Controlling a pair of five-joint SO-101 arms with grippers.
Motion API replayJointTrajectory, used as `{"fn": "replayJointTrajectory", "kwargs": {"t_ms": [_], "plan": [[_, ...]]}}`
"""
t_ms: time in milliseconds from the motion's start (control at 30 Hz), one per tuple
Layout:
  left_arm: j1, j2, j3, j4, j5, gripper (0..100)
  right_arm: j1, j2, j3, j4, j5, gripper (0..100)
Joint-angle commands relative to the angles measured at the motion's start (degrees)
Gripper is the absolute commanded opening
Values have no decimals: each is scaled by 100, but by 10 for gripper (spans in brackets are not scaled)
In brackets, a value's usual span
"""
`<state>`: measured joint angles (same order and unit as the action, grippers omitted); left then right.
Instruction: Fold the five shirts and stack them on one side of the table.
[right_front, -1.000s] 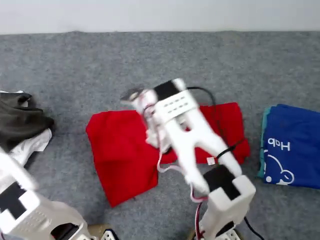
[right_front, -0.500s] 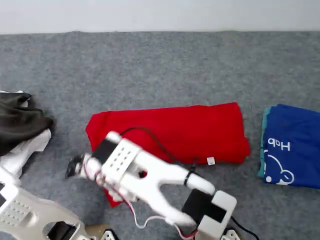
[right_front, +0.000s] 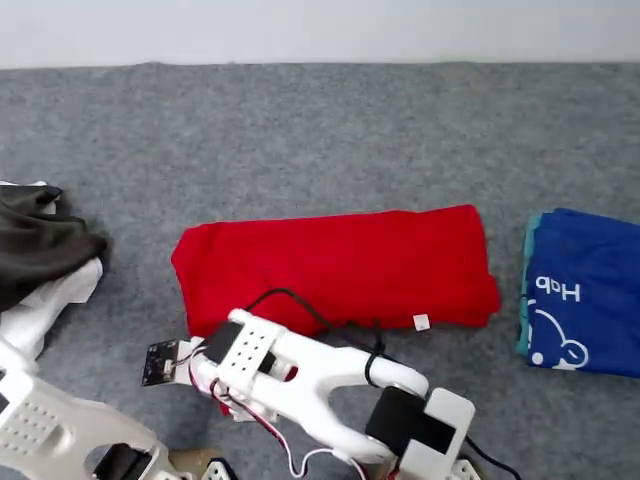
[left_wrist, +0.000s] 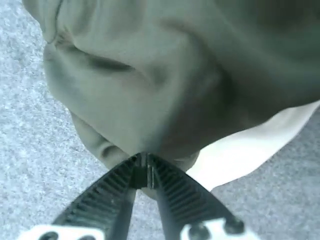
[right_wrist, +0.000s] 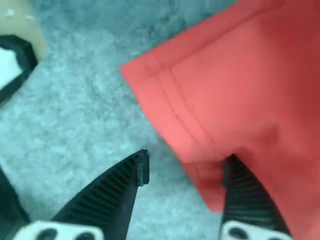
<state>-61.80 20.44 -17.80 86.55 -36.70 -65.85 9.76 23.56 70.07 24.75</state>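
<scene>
Table: red shirt, long axis L-R; L claw shut above olive shirt

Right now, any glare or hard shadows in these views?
High view: even light, no glare or hard shadows on the grey table or the red shirt. Left wrist view: the dark shirt is deeply shaded in its folds. Right wrist view: no glare, only faint shade along the red shirt's edge.

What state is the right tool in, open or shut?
Open: the right tool has its jaws wide apart, one either side of the red shirt's corner hem.
</scene>
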Motion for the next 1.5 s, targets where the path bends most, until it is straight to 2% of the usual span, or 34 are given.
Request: {"fn": "replayJointTrajectory", "kwargs": {"t_ms": [0, 167, 333, 667, 933, 1233, 1300, 1367, 1467], "plan": [[62, -53, -303, 88, -53, 15, 57, -268, 79, -400, 53, 128], [79, -53, -303, 88, -44, 15, 136, -66, 79, -453, 79, 7], [79, -53, -303, 97, -44, 15, 233, -233, -97, -251, 185, 10], [79, -53, -303, 88, -44, 15, 637, -426, -1477, 620, 422, 10], [88, -53, -303, 79, -53, 15, 875, -224, -2092, 787, 536, 10], [88, -53, -303, 53, -53, 15, 418, -84, -1987, 1613, 571, 12], [88, -53, -303, 53, -53, 15, 277, -92, -1846, 1763, 527, 44], [97, -53, -303, 53, -53, 15, 171, -92, -1697, 1824, 457, 119], [176, -53, -303, 53, -53, 15, 22, -92, -1565, 1789, 35, 206]]}}
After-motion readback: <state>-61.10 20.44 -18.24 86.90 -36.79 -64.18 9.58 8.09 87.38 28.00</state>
